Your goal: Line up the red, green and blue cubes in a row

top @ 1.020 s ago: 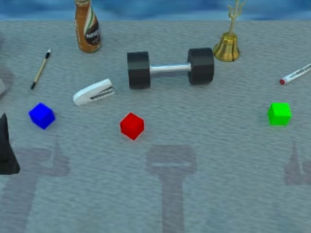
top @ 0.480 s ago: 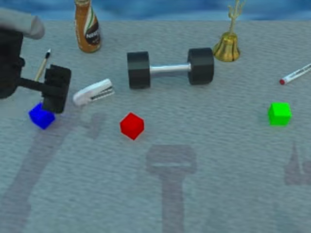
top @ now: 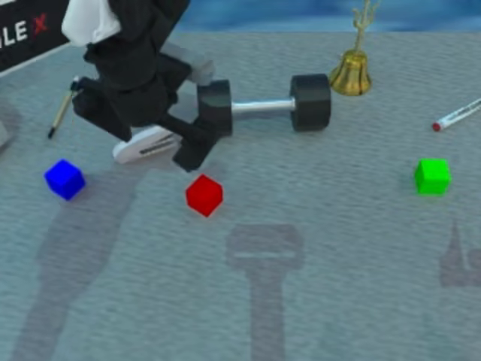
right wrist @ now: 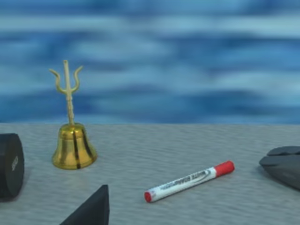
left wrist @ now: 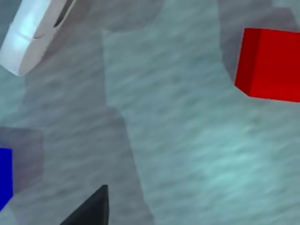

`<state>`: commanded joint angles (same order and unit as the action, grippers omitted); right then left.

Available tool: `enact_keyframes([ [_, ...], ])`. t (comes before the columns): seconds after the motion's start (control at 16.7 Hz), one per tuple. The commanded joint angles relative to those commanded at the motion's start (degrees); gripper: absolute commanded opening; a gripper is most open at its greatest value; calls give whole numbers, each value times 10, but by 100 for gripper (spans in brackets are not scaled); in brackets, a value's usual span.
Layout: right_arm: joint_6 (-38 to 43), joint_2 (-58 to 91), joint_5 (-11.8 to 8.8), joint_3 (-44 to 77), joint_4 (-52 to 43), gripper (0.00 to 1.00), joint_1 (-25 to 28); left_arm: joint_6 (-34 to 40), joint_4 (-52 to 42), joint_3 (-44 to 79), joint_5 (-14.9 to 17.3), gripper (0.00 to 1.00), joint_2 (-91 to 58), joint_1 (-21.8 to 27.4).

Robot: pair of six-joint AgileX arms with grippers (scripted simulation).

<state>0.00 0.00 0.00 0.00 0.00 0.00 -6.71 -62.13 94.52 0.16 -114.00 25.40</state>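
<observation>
Red cube (top: pixel 204 195) sits corner-on, just below left tool (top: pixel 197 143).

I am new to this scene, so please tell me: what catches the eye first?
The big black left arm fills the table's upper left, its gripper hanging just above the small glossy red cube. The glossy blue cube sits far left, the green cube far right.
</observation>
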Motion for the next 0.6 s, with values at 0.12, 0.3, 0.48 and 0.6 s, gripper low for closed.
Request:
enact_keyframes([
  [0.12,0,0,0,0,0,100,0,-4,-39,71,0,100,-70,17],
  [0.3,0,0,0,0,0,100,0,-8,-76,146,1,100,-142,34],
  [0.48,0,0,0,0,0,100,0,-9,-87,171,1,100,-168,40],
  [0.6,0,0,0,0,0,100,0,-9,-87,171,1,100,-168,40],
])
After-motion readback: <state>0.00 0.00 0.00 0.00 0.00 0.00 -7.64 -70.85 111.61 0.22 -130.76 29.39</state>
